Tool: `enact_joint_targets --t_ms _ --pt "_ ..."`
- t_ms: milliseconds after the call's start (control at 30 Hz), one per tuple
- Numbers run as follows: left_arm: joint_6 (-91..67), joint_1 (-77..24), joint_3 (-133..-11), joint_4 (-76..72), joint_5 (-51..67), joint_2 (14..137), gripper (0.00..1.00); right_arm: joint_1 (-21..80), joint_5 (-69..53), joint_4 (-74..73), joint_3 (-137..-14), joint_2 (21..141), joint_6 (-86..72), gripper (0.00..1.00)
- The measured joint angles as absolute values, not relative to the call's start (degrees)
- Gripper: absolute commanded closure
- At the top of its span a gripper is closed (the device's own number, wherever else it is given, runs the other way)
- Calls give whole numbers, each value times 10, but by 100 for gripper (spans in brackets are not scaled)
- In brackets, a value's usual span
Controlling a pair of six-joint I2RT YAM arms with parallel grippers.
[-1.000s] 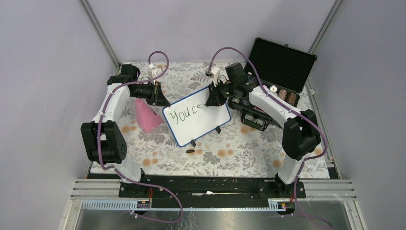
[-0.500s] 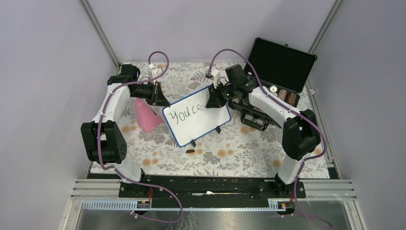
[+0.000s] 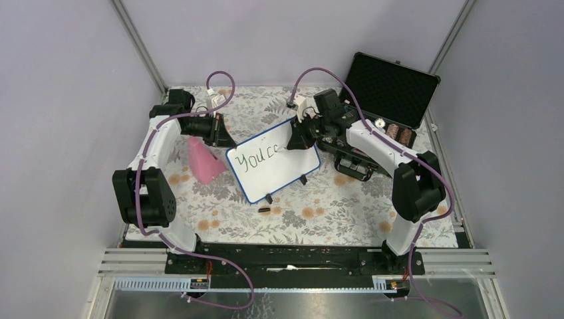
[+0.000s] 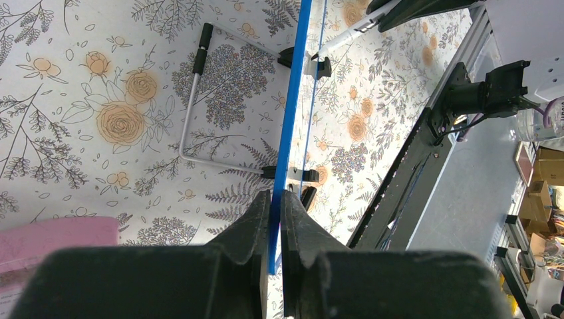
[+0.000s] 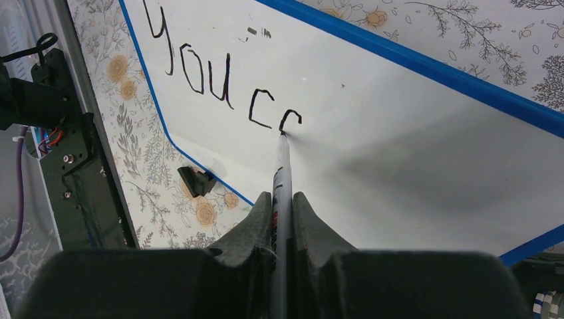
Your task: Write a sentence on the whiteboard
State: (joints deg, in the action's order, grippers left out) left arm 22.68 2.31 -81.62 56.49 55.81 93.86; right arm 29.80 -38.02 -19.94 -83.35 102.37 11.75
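**Position.** The whiteboard [image 3: 273,163] stands propped on its clip feet at the middle of the floral table cover [image 3: 319,212]. It lies between the two arms, with a pink object [image 3: 203,159] just beside its left edge and a black case [image 3: 392,83] behind on the right.

**Hands.** The left gripper [image 4: 276,194] is clamped on the blue frame at the board's edge, one finger on each face. The right gripper [image 5: 282,196] is closed on a marker [image 5: 282,166], whose tip is touching the board.

**Work done.** The sentence [image 5: 219,83] reads "You c" so far, followed by a second curved stroke with the tip at its lower end. The letter "a" of "can" is judged to be in hand.

**Recommended conduct.**
- The bowl of the letter should be closed and its stem drawn with light, even pressure, so that the board is not pushed back on its feet.
- The left grip should be kept firm throughout.
- Letter height and baseline should be matched to "You", and room should be left for a second line.

**Comparison with one second earlier.** Only a very slight shift of the right wrist is noted. The board, the left arm and the legible lettering appear unchanged.
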Motion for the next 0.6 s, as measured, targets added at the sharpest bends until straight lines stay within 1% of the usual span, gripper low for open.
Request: enact_joint_targets --t_ms 600 --pt "227 23 -816 565 558 939 100 292 -380 -203 -834 1024 118 100"
